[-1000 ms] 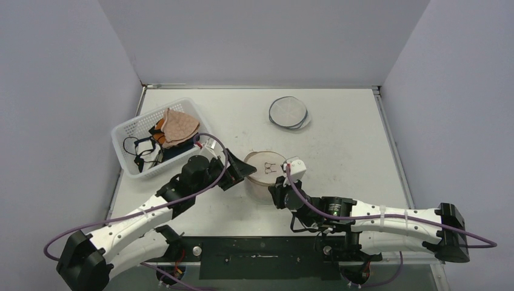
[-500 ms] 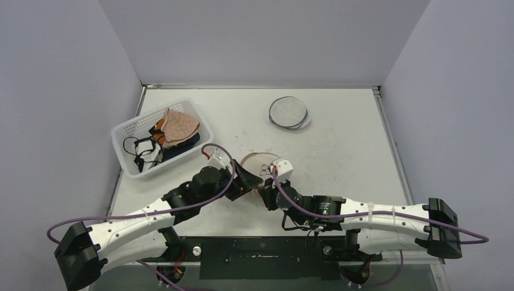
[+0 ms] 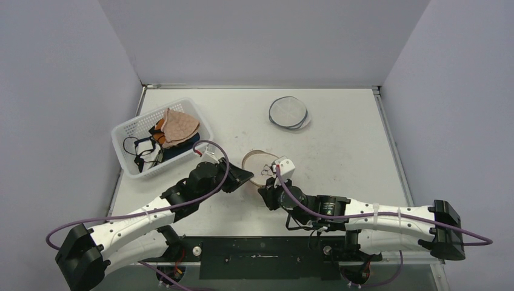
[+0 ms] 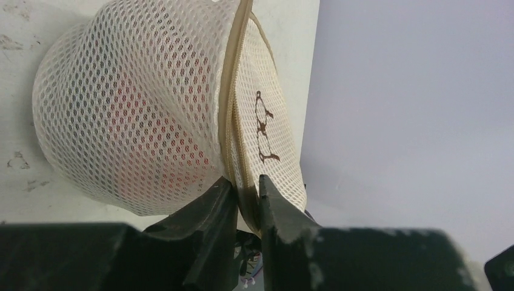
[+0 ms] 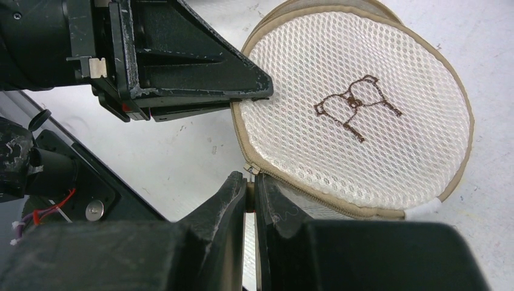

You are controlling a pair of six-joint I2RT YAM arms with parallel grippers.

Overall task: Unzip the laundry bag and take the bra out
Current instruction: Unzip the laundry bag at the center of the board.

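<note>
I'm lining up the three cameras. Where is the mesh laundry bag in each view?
Top external: laundry bag mid-picture, between left claw and right claw.
Left wrist: bag fills upper left, left claw pinching its zipper seam.
Right wrist: bag upper right, right claw shut on its zipper pull.
Shared landmark: brown stitched motif on the lid.
</note>
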